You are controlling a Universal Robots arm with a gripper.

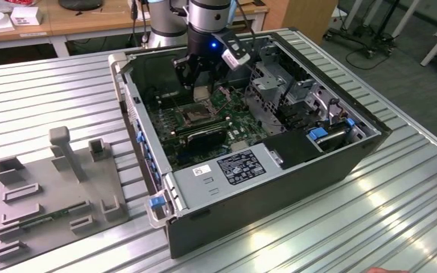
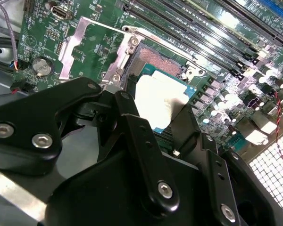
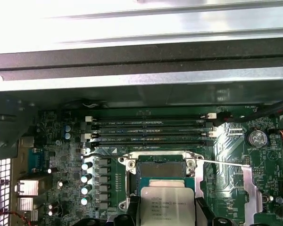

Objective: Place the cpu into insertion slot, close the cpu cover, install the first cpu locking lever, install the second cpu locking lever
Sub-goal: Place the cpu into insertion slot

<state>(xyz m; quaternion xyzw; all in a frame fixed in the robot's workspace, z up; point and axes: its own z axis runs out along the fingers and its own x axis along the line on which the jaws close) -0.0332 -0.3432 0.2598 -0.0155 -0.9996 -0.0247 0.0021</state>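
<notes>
My gripper [image 1: 200, 84] reaches down into the open computer case and is shut on the cpu [image 1: 201, 92], a small square chip with a silvery top. In both wrist views the cpu [image 2: 160, 94] [image 3: 167, 205] sits between the black fingers [image 2: 132, 127], a little above the insertion slot [image 2: 156, 60] [image 3: 161, 169] and overlapping its near edge. The slot [image 1: 196, 115] lies uncovered on the green motherboard. The cpu cover [image 2: 74, 44] [image 3: 253, 186] is swung open and stands tilted up beside the slot. A thin wire locking lever [image 3: 219, 163] sticks out sideways by the slot.
Long black memory slots [image 3: 151, 132] run beside the socket. The case wall [image 1: 131, 108] and a metal drive cage [image 1: 279, 91] close in around the board. On the slatted metal table, a grey fixture plate [image 1: 52, 193] lies at the exterior view's left.
</notes>
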